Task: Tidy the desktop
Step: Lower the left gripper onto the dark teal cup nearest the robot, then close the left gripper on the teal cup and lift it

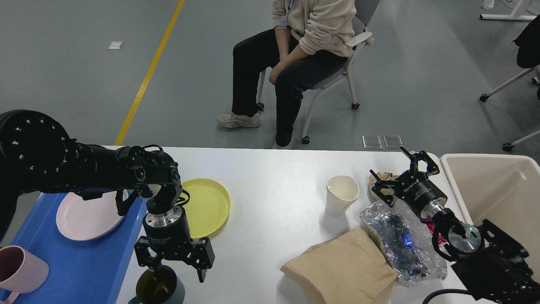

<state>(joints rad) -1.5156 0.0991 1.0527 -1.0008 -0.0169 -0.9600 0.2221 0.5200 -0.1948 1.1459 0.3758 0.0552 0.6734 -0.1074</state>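
The white desktop (270,169) fills the lower view. My left gripper (179,273) points down at the front left, open, its left finger at the rim of a dark olive cup (154,289). My right gripper (393,166) is open at the back right, its fingers spread in the air in front of a crumpled brown paper ball (382,179). A yellow plate (209,207) lies beside my left arm. A white paper cup (341,194) stands mid-right. A crinkled foil wrapper (396,240) and a brown paper bag (346,268) lie at the front right.
A blue tray (80,270) at the left edge holds a pink plate (82,217) and a pink mug (21,270). A beige bin (493,190) stands at the right end. A seated person (295,50) is beyond the far edge.
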